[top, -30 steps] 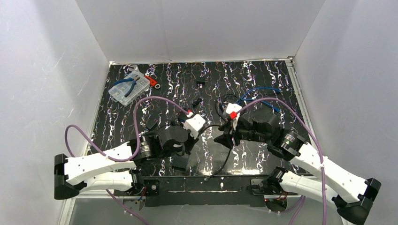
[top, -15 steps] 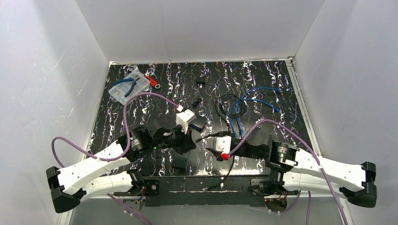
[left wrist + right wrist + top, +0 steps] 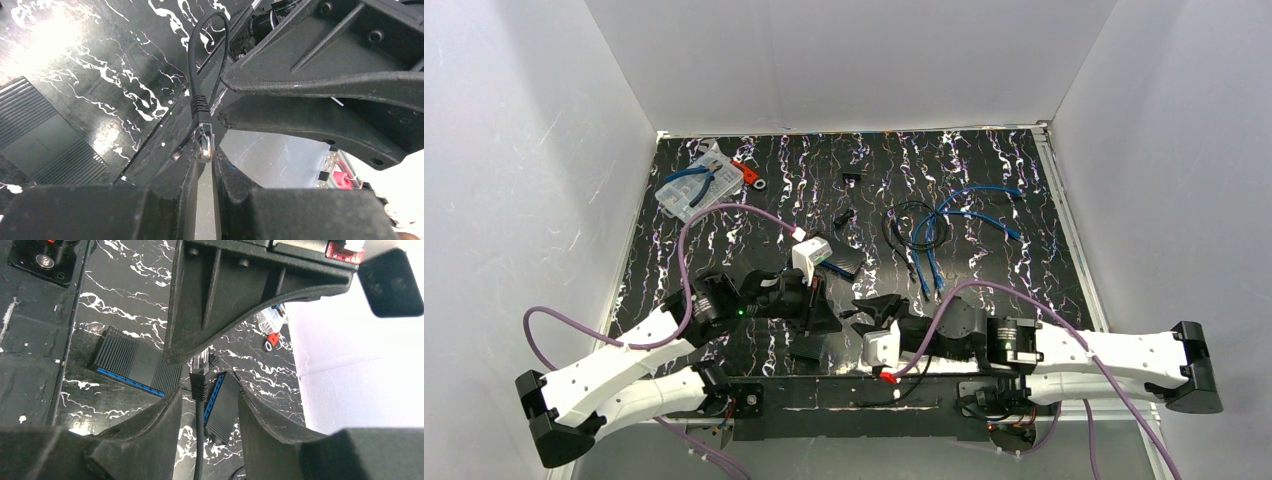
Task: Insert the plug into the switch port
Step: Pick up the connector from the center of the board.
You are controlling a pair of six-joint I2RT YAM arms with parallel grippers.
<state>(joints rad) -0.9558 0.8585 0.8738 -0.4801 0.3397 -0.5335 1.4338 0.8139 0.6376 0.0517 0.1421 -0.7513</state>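
Between the left fingers (image 3: 162, 200) sits a clear plug (image 3: 204, 145) on black cable (image 3: 192, 60).

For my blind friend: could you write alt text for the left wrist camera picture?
The left gripper pinches a clear network plug on a looping black cable. The right gripper looms close at upper right, over a black marbled table.

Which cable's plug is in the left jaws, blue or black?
The black cable: its clear plug is pinched in the jaws of the left gripper. The blue cables lie loose farther back.
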